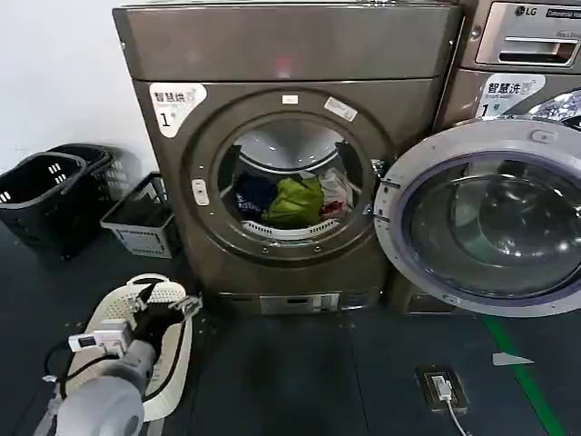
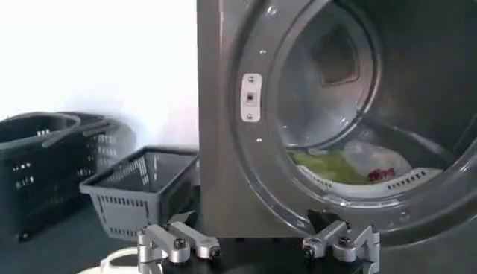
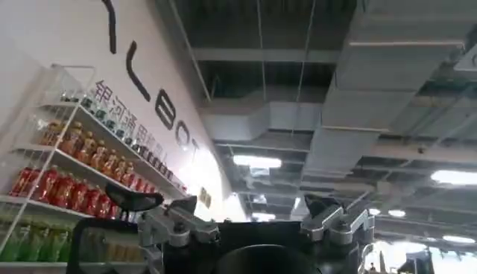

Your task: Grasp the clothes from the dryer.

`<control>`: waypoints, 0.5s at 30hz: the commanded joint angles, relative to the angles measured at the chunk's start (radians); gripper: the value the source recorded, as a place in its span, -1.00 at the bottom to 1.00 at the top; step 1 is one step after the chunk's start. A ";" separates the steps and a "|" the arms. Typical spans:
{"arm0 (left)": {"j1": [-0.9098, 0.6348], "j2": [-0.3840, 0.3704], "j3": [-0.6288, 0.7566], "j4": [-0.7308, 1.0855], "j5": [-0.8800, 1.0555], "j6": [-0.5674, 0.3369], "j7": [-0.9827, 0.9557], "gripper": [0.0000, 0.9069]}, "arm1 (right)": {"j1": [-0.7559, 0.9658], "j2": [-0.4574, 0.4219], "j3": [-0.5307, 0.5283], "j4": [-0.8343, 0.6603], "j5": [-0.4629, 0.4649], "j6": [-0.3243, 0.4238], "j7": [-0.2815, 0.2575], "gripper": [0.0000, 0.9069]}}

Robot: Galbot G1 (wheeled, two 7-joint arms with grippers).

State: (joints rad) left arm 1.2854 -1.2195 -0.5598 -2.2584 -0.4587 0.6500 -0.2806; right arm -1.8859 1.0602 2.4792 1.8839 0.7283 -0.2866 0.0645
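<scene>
- Bronze-brown metal marks the dryer (image 1: 289,154), its round porthole open and its glass door (image 1: 486,218) swung wide to the side of the opening.
- The clothes (image 1: 292,202) lie as a soft heap low inside the drum, a lime-green piece foremost, with dark blue, white and red pieces around it; in the left wrist view the clothes (image 2: 346,165) rest just behind the inner lip of the porthole.
- The left gripper (image 1: 165,304) sits low in front of the dryer, off toward the machine's label-side corner and well apart from the porthole; its fingers (image 2: 173,244) are spread and grasp nothing.
- The right gripper (image 3: 257,223) points up toward a ceiling and a wall of shelves, away from the dryer; its fingers are parted and empty, and the arm looks idle.
- My judgement: the step in hand is the approach. To do it well, the left gripper should rise to porthole height and centre on the opening before going in, so it clears the rim and the door latch.
- Aim at the green piece's highest fold, press in enough to gather fabric, then close, since loose cloth slips from a shallow pinch.
- A grey basket (image 2: 141,190) stands beside the dryer, clear of the path.
</scene>
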 commanded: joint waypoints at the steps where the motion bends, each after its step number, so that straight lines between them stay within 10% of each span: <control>1: 0.001 0.001 -0.001 -0.002 0.006 -0.011 0.002 1.00 | 0.000 0.003 0.000 0.002 -0.002 0.005 -0.006 1.00; 15: 0.005 -0.003 0.002 -0.011 0.009 -0.015 0.008 1.00 | 0.008 -0.007 -0.011 0.002 0.001 0.011 -0.009 1.00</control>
State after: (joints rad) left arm 1.2901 -1.2225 -0.5576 -2.2689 -0.4512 0.6359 -0.2727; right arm -1.8779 1.0528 2.4673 1.8852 0.7302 -0.2762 0.0565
